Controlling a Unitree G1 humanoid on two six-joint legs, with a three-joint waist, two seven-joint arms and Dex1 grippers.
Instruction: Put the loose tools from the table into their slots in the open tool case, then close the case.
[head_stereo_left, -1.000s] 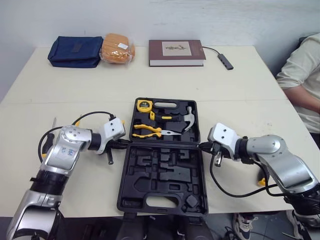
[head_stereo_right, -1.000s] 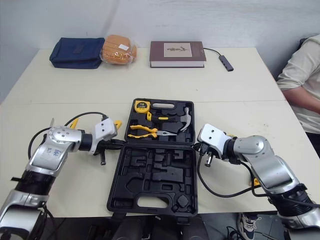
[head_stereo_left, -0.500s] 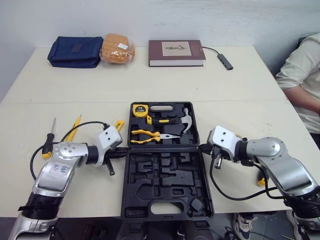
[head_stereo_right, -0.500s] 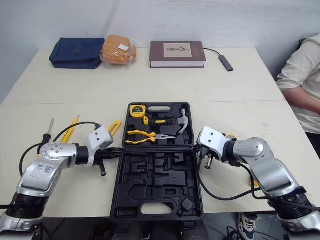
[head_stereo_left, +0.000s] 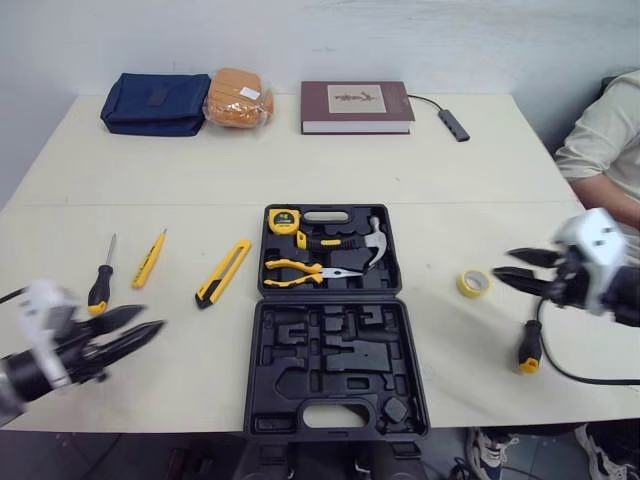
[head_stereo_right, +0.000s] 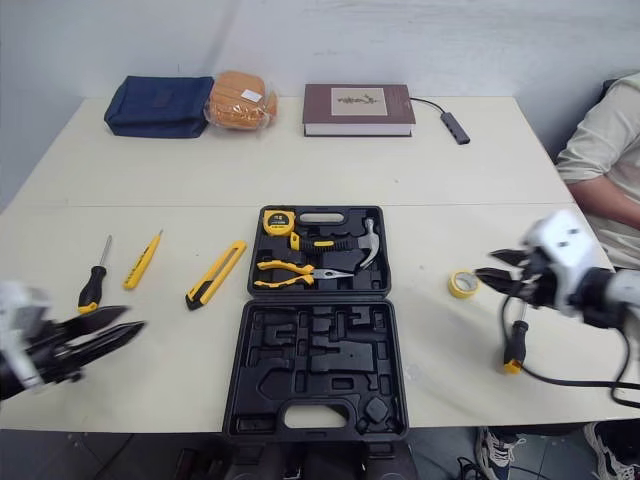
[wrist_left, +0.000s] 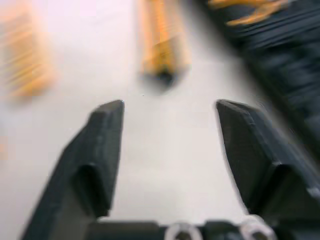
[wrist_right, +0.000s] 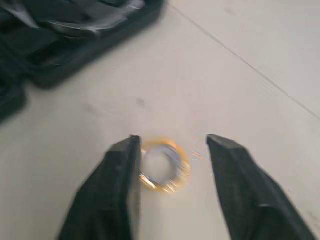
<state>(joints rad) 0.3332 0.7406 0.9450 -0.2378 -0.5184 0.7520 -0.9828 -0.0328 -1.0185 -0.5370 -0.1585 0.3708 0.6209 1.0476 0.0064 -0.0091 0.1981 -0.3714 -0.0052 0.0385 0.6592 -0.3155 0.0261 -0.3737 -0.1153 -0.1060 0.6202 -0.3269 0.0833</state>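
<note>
Left gripper (head_stereo_left: 150, 318), right gripper (head_stereo_left: 502, 263) spread wide; tool case (head_stereo_left: 335, 330) open mid-table.
Right wrist view frames the tape roll (wrist_right: 162, 165) between its fingers (wrist_right: 120, 190); head view adds the utility knife (head_stereo_left: 223, 272) left of the case, slanting away-right.

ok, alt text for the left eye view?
Open black tool case at table centre, holding tape measure, hammer and pliers. Loose on its left: a screwdriver and a slim yellow pen-like tester and a yellow utility knife; on its right: a yellow tape roll and another screwdriver. Left gripper and right gripper hover open at either side.
</note>
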